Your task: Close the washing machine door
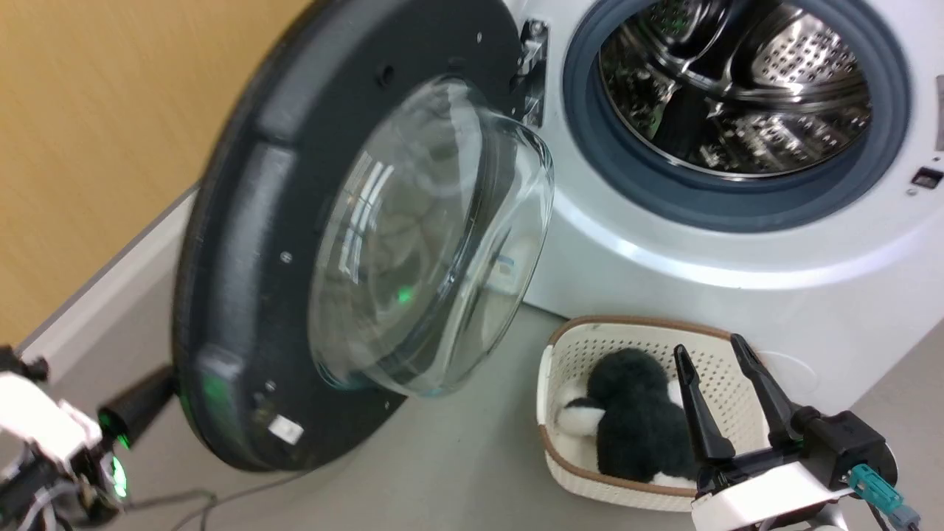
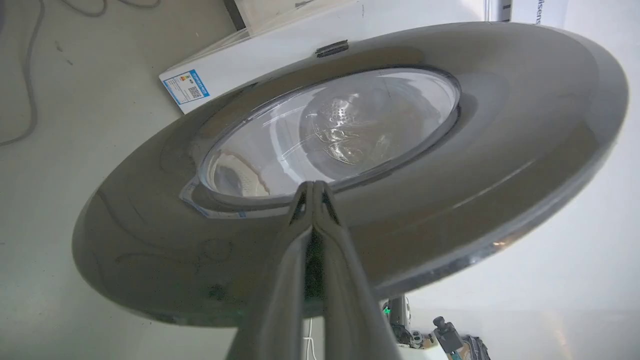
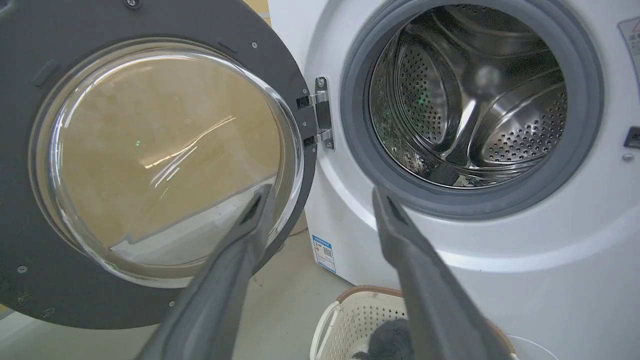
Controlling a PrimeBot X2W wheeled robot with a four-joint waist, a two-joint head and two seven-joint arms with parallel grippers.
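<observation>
While closed, end effector (image 2: 313, 186) against door (image 2: 500, 150)

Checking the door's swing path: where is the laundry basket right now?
The laundry basket sits on the floor at the head view's lower right, before the washing machine, below its drum and right of the open washing machine door.

A small blue label (image 2: 185, 87) is stuck low on the white front of the washing machine (image 2: 300, 45). A square code and coloured bars are seen on it, but its words are too small to be read. The letters "isens" (image 2: 537, 12) are printed on a white part and are cut off. A pale label (image 3: 631, 37) by the drum opening and a white sticker (image 1: 286, 429) on the washing machine door (image 1: 243, 243) cannot be read.
</observation>
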